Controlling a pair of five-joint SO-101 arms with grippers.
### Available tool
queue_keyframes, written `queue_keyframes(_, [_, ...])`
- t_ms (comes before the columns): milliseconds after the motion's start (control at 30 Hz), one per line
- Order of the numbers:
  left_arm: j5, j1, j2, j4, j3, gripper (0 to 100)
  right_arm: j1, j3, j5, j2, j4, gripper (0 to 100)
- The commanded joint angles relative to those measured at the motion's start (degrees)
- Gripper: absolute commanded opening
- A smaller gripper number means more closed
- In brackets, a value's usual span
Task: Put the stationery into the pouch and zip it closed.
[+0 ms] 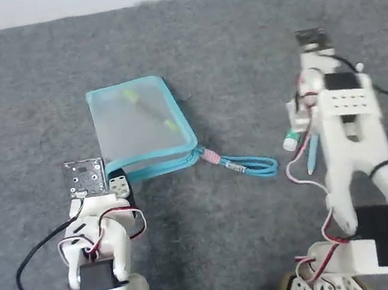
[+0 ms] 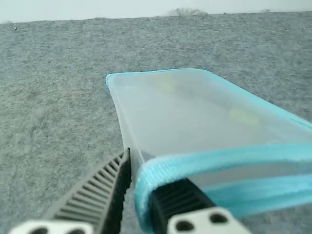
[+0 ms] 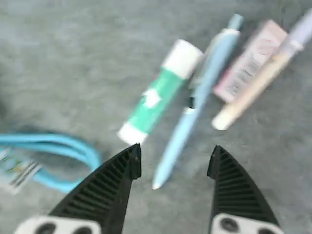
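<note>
My left gripper [image 2: 141, 178] is clamped on the teal rim at a corner of the pouch [image 2: 195, 112], whose mouth is held up off the grey mat [image 1: 222, 50]. My right gripper [image 3: 175, 151] hangs with its jaws apart over the glue stick [image 3: 161, 92] and pen [image 3: 195, 102], which lie outside the pouch, beside its strap [image 3: 53, 151].

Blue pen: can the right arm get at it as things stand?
Probably yes. The right gripper is open just above the blue pen, whose tip lies between its jaws, nothing covering it. The glue stick lies close alongside and might get nudged.
</note>
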Motion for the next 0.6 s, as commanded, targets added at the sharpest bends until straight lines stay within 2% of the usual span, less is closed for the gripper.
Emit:
queue_keyframes(0, [0.53,0.7,-1.05,-1.58,-0.66,1,6.99,0.09,-0.88,-2.68,-2.59,21.0])
queue_keyframes(167, [0.53,0.79,-1.05,-1.58,-0.66,1,10.68,-2.81,-6.51,3.12,-4.97,21.2])
queue_keyframes(300, [0.53,0.79,-0.97,-1.32,-0.57,1,12.09,-10.46,-12.4,12.44,-6.64,21.2])
queue_keyframes(433, [0.53,0.79,-1.05,-0.79,-0.66,1,12.26,-19.52,-13.71,21.93,-6.02,21.0])
queue_keyframes(567, [0.53,0.97,-1.05,-1.05,-0.66,1,15.34,-27.96,-15.38,29.32,-2.59,21.0])
